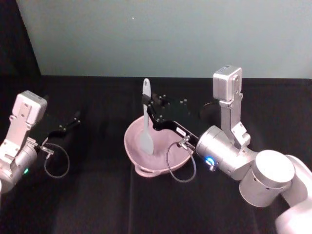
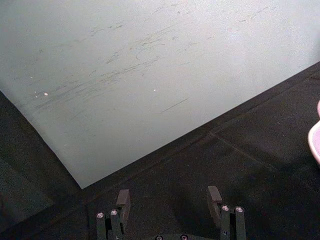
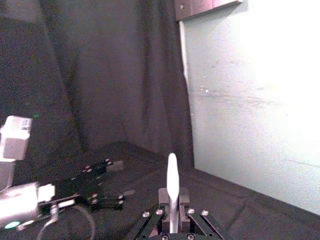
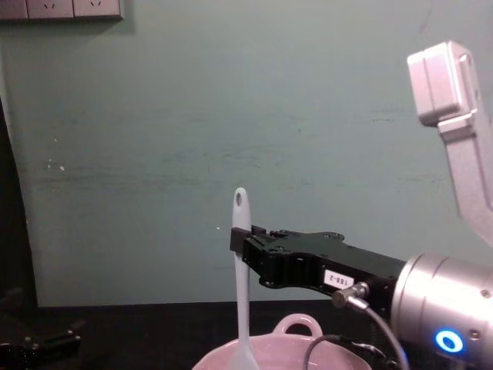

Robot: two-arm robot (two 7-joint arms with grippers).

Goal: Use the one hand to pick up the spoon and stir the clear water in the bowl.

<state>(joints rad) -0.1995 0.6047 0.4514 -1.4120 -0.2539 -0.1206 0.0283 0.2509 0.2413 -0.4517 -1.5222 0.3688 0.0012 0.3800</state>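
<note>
My right gripper (image 1: 147,110) is shut on the handle of the white spoon (image 1: 146,118), holding it upright above the table's middle. The spoon's flat blade hangs down inside the pale pink bowl (image 1: 132,142); its handle end with the hole points up. The chest view shows the spoon (image 4: 241,285) clamped by the right gripper (image 4: 240,240), with the bowl (image 4: 296,330) rim and loop handle below. In the right wrist view the spoon (image 3: 172,186) handle rises between the fingers (image 3: 165,196). My left gripper (image 1: 77,117) rests open at the far left over the black cloth, apart from everything.
A black cloth covers the table (image 1: 97,195). A pale green wall (image 1: 170,34) stands behind it. Cables loop off both wrists, one (image 1: 178,165) hanging over the bowl's near rim. The left wrist view catches the bowl's edge (image 2: 315,140) to one side.
</note>
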